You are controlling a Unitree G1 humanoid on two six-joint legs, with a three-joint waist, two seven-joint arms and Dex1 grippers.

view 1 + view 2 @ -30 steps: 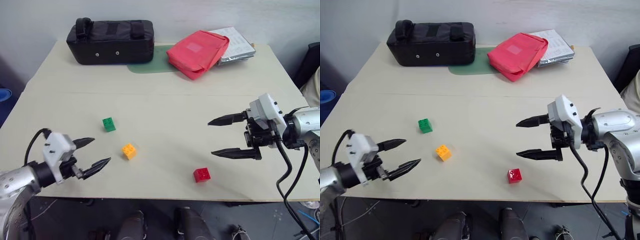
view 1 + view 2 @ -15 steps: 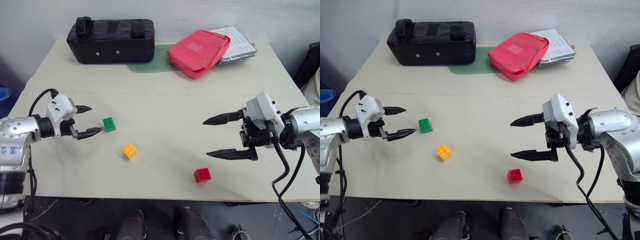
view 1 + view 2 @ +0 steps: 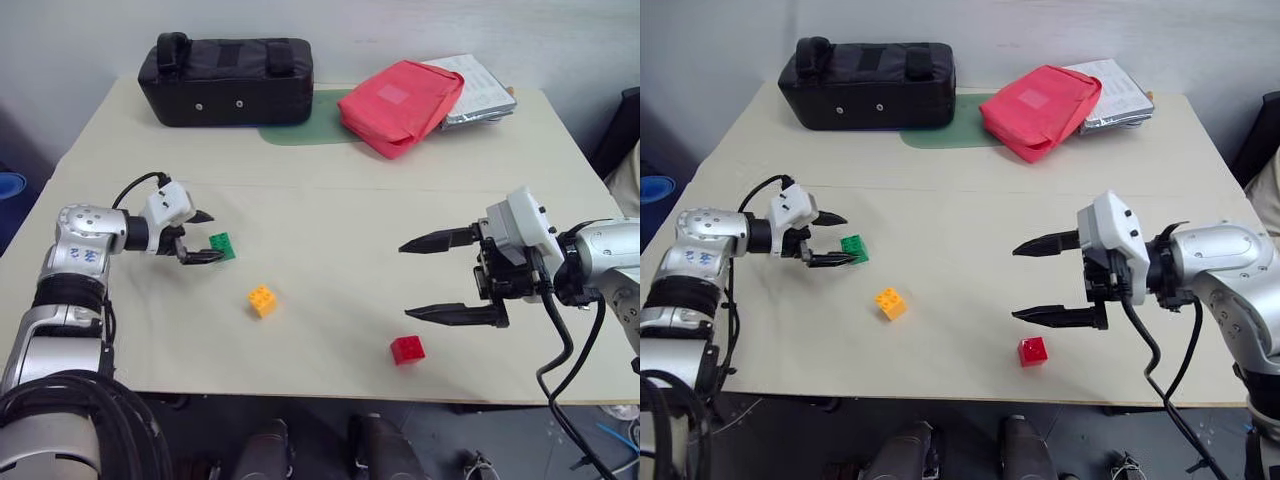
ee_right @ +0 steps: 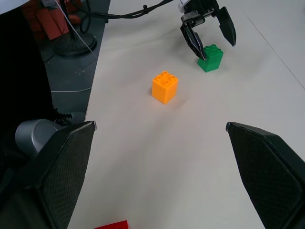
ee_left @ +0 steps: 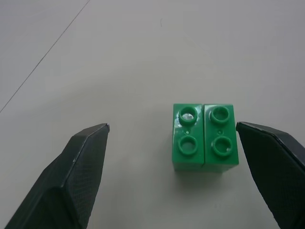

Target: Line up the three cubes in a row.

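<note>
Comparing with a second ago, I see my left gripper (image 3: 207,236) has travelled up from the table's near-left edge to the green cube (image 3: 222,246), its jaws spread wide with one fingertip at the cube's near-left corner; whether it touches I cannot tell from the head views. My right gripper (image 3: 420,279) has hardly shifted, hanging over the table (image 3: 330,210) with its fingers wide apart and nothing between them. None of the three cubes has moved. From the table's middle, the green one sits at about 9 o'clock, the orange cube (image 3: 262,300) at about 7 o'clock, and the red cube (image 3: 407,349) at about 5 o'clock near the front edge; they run in a loose diagonal, well apart from each other. At 12 o'clock along the far edge lie a black case (image 3: 226,80) and, to its right, a red pouch (image 3: 398,103) resting against a silver packet (image 3: 480,92). My left wrist view adds what the head views hide: the green cube (image 5: 204,143) stands between the two fingers (image 5: 71,181), much closer to one finger than the other, with a clear gap on only one side, and its four studs show. My right wrist view shows the left gripper (image 4: 215,40) straddling the green cube from behind, the orange cube upright beside it, and a sliver of red at the frame's edge.
</note>
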